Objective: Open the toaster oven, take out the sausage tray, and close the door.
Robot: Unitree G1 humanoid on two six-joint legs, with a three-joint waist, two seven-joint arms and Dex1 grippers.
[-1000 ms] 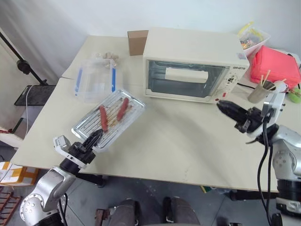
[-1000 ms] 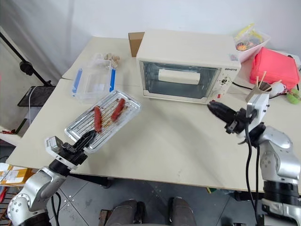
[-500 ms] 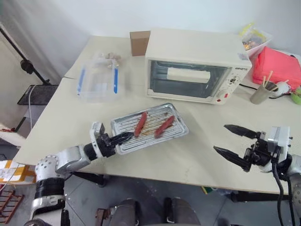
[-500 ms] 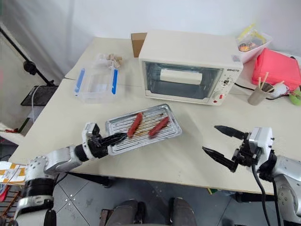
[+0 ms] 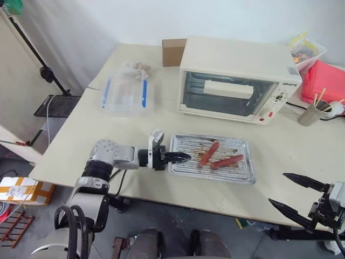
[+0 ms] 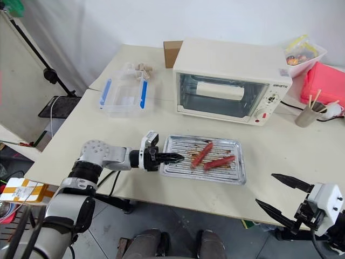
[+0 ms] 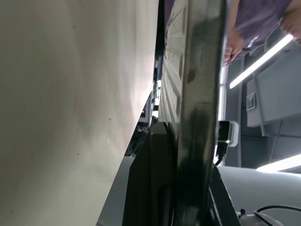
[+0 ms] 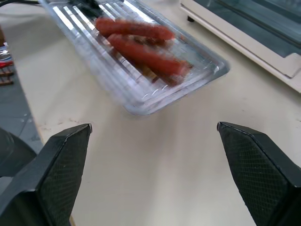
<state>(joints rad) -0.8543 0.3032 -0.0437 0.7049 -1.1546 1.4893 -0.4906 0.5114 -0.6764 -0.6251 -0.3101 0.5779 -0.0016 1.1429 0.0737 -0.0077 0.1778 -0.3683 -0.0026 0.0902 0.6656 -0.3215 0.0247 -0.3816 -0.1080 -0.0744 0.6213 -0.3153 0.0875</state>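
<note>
Left eye view: door (image 5: pixel 232 97) of the toaster oven (image 5: pixel 240 78) looks shut already, and the sausage tray (image 5: pixel 211 158) is out, at 6 o'clock of the oven, near it but apart, in front of it on the surface (image 5: pixel 135 129). Two red sausages lie on it, toward its middle and its 3 o'clock half. So task reads as nearly done; step in hand = setting the tray down and letting go.

Left hand (image 5: pixel 180 157) is pinched tight on the tray's rim at the 9 o'clock short edge; left wrist view has the metal edge running up between the black fingers. Can't tell for sure if the tray's base rests flat on the surface or hangs just over it; looks level and very low.

Right hand (image 5: pixel 288 190) is spread wide, holding nothing, at abt 4 o'clock of the tray, over the surface near its near edge. Right wrist view looks across at tray w/ sausages and the oven's lower front.

Next move, my guess: confirm tray sits flat, ease left fingers apart, draw the hand straight back toward 9 o'clock w/o dragging the rim. Tray is light and slick, may slide.

Writing: small dark brand word at 1 o'clock on the oven's front panel, too small to read. Red dot low on that panel. No other legible labels.
</note>
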